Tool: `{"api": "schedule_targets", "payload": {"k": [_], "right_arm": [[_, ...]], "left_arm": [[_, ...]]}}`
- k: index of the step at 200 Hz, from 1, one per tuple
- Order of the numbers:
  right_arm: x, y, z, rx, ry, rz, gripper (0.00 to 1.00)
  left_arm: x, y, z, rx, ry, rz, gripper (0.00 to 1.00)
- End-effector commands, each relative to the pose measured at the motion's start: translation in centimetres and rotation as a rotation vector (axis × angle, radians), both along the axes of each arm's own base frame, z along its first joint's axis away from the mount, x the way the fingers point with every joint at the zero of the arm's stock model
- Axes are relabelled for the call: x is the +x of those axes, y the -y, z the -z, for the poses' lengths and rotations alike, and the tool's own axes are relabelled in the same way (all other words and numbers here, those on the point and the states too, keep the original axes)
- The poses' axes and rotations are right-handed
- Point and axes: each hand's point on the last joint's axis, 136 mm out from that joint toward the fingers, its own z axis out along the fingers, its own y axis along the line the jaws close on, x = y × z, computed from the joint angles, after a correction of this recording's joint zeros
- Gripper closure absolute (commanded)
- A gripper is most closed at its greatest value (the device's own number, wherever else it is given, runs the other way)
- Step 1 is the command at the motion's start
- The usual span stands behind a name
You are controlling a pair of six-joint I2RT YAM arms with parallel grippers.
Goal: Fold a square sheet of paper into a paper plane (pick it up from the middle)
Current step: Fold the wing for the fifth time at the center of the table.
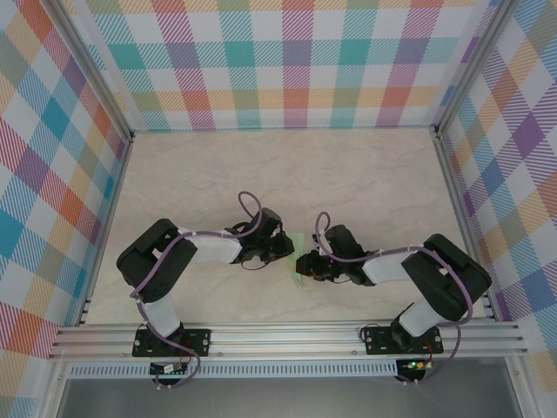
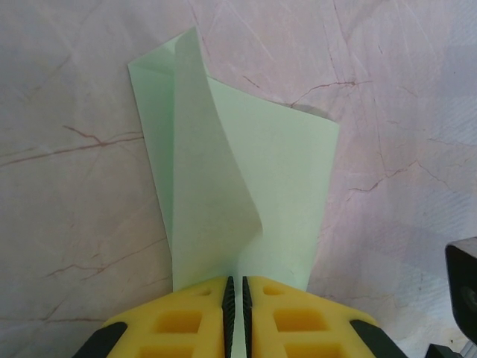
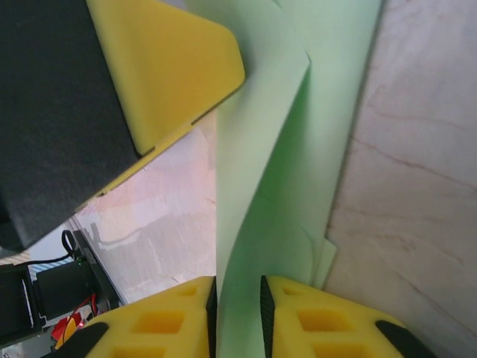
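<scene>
On the pale marbled surface (image 1: pixel 261 174), near its middle, the left hand (image 2: pixel 237 294) is nearly closed on an edge of the half-folded square sheet of paper (image 2: pixel 253 186), the right hand partly open — if the left hand pulls or twists unevenly, the thin sheet could tear or crease crooked.

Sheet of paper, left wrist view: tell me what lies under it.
The marbled table shows around the sheet of paper, pinched by the left gripper. Anything directly beneath is covered by it.
</scene>
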Motion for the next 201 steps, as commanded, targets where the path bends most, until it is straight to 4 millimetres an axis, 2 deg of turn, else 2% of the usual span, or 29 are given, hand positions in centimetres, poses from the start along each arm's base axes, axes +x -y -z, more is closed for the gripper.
{"api": "schedule_targets", "payload": {"k": [1, 18, 50, 86, 146, 201], "right_arm": [[-0.5, 0.8, -0.2, -0.034, -0.017, -0.005, 0.75], [-0.7, 0.7, -1.0, -0.019, -0.009, -0.015, 0.76], [-1.5, 0.1, -1.8, 0.017, -0.009, -0.073, 0.86], [-2.3, 0.1, -0.4, -0.009, -0.063, -0.098, 0.94], [-4.1, -0.3, 2.1, -0.043, -0.169, -0.153, 0.93], [-4.1, 0.0, -0.2, -0.034, -0.128, -0.144, 0.85]], "left_arm": [[-1.9, -1.2, 2.8, 0.107, -0.070, 0.028, 0.85], [-1.9, -1.2, 2.7, 0.109, -0.069, 0.030, 0.85], [-2.0, -1.0, 2.7, 0.108, -0.071, 0.039, 0.86], [-2.0, -0.8, 2.6, 0.111, -0.072, 0.041, 0.86], [-2.1, -0.9, 2.6, 0.126, -0.086, 0.035, 0.87], [-2.1, -1.1, 2.5, 0.130, -0.091, 0.030, 0.88]]}}
